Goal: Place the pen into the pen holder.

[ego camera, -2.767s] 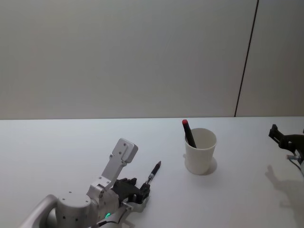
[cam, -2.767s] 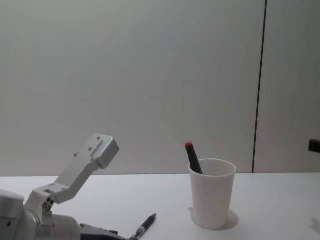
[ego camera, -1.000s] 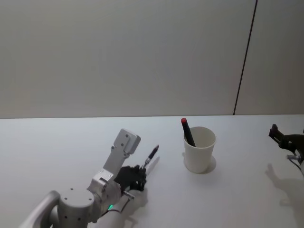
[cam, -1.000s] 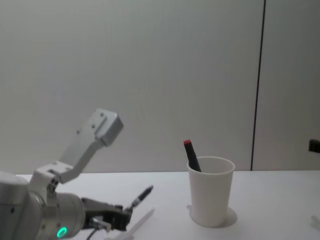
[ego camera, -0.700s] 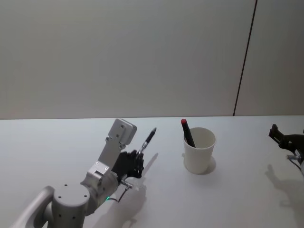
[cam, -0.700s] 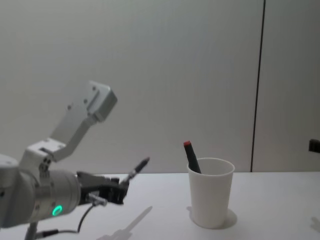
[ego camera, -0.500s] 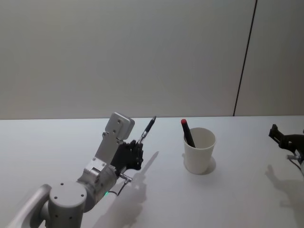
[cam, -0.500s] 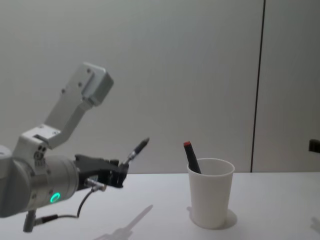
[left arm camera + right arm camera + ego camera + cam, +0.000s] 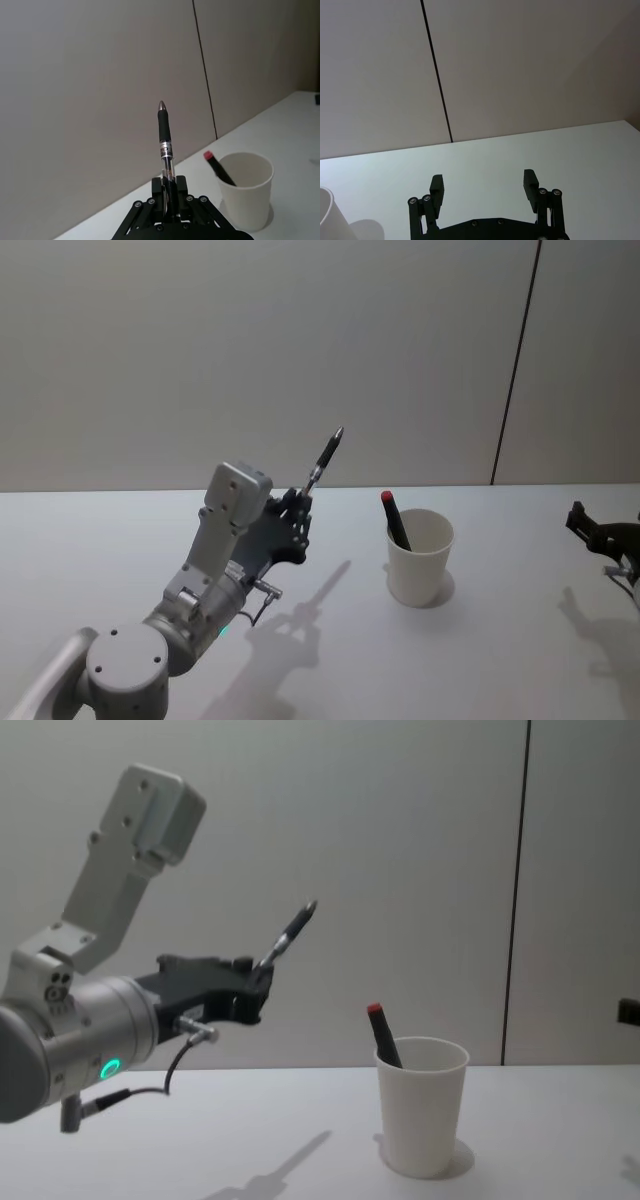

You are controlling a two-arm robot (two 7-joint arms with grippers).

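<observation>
pen point(image 9: 323, 460) tip up, leaning toward pen holder point(image 9: 420, 565) | left tool point(image 9: 303, 498) clamped on it | right tool point(image 9: 484, 181) spread

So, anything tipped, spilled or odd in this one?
Nothing stands out. The pen holder stands upright with a red-tipped pen leaning inside; the left gripper holds the pen aloft, tip up; the right gripper is open at the right.

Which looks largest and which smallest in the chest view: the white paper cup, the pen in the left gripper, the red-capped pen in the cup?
1. white paper cup, clearly largest.
2 and 3. The pen in the left gripper and the visible part of the red-capped pen look alike; not ranked.
</observation>
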